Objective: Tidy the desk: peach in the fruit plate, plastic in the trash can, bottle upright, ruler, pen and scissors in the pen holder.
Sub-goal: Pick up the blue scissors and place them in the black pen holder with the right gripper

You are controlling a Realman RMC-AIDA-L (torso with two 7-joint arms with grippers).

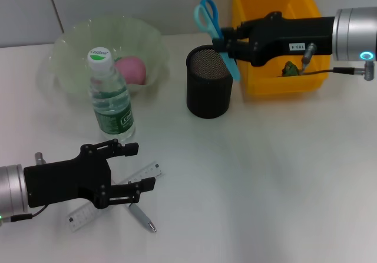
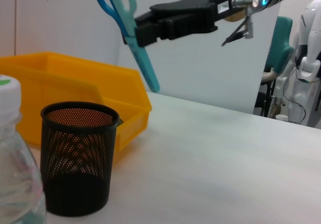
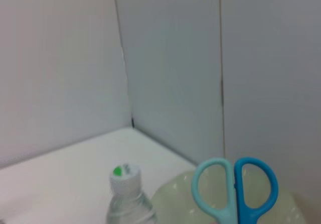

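The right gripper (image 1: 225, 43) is clenched on the scissors (image 1: 215, 33), holding them above the pen holder (image 1: 209, 81) with the blue handles up and the closed blades slanting down over the holder's right rim. In the left wrist view the blade tips hang above and to the right of the black mesh cup, not yet inside it. Just beyond the pen holder, on its right, sits the yellow trash can (image 1: 277, 39), something green lying in it. To the pen holder's left, the bottle (image 1: 109, 98) stands upright, white cap on. Behind the bottle, slightly to its right, the peach (image 1: 131, 69) rests in the pale green fruit plate (image 1: 76, 62). Nearer the robot than the holder and to its left, the left gripper (image 1: 140, 167) hovers with fingers spread wide, released, right over the clear ruler (image 1: 147, 171) and the pen (image 1: 143, 217), both flat on the white desk (image 1: 265, 174).
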